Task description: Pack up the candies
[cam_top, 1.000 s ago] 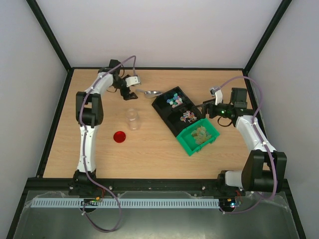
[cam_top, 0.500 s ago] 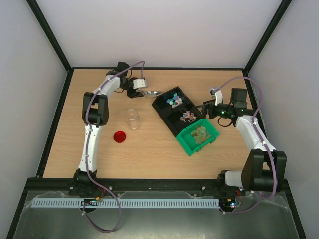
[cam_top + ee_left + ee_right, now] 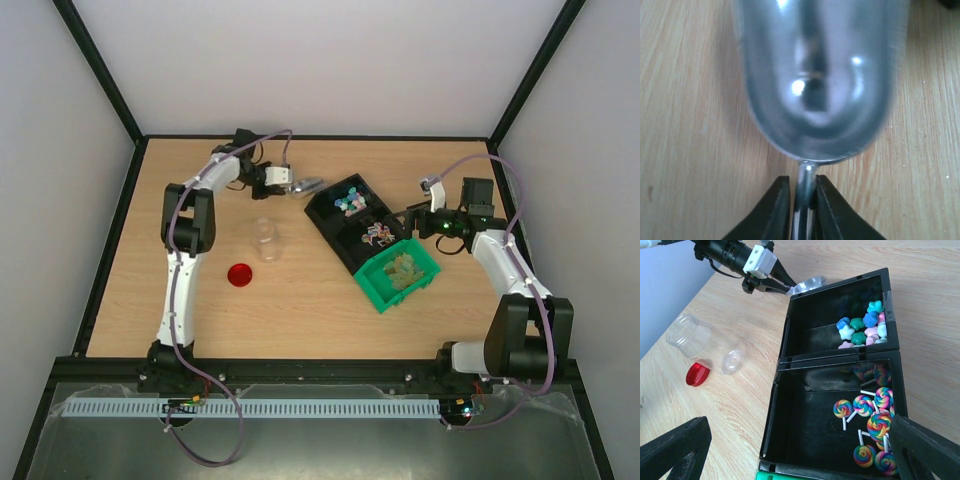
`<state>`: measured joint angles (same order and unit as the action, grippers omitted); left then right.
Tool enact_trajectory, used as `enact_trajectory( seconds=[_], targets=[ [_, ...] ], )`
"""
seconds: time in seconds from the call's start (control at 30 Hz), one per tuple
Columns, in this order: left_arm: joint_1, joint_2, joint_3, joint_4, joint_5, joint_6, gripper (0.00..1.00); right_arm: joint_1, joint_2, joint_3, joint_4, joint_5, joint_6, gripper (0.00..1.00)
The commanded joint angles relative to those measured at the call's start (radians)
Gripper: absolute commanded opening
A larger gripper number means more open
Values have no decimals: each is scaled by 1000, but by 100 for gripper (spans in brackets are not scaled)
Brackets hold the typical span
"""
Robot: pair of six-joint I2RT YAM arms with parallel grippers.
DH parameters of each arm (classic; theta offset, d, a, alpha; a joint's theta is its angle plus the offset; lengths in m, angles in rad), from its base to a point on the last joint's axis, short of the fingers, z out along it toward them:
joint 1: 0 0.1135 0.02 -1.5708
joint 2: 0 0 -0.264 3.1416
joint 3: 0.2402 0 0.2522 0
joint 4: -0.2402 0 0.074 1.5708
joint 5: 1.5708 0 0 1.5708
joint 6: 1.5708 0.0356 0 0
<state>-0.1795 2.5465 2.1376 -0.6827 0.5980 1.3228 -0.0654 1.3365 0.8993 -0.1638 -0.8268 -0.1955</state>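
The candies lie in bins right of centre: pastel star sweets in the far black compartment, swirl lollipops in the near one, pale greenish ones in the green bin. My left gripper is shut on the thin handle of the silver scoop, just left of the black bin; the bowl looks empty. My right gripper hangs open over the lollipop compartment, holding nothing.
A clear plastic jar stands open on the wood left of the bins. Its round red lid lies flat just in front of it. Black frame rails border the table on all sides.
My left gripper has moved right to the scoop and shut on its handle; the scoop has shifted slightly. The right arm has not moved.
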Motion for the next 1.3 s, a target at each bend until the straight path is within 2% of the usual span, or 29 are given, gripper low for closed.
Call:
enact_trajectory(
  seconds=[0.0,0.2,0.33,0.6,0.7,0.77,0.97,1.1,1.27],
  targets=[
    [6,-32,-82,-15,-53,21,13,-5,9,-2,-36,-26,0,99],
    [41,-121,-156,33,-14,-25,3,-6,7,9,-6,-26,48,99],
    [69,-230,-231,94,-9,-81,2,-6,27,62,13,-4,124,99],
    [39,-513,-338,153,-170,-197,2,-5,107,325,-93,86,290,99],
    [-9,-649,-406,161,-245,-224,2,-4,102,376,-96,47,364,100],
    [-51,-729,-467,166,-270,-225,2,0,93,380,-74,18,447,94],
    [-244,-899,-613,187,-426,-251,2,39,76,405,-138,-36,481,84],
    [-403,-951,-675,213,-567,-300,2,67,58,390,-183,-89,478,82],
    [-510,-964,-667,185,-649,-362,2,102,29,366,-244,-82,430,75]
  ],
)
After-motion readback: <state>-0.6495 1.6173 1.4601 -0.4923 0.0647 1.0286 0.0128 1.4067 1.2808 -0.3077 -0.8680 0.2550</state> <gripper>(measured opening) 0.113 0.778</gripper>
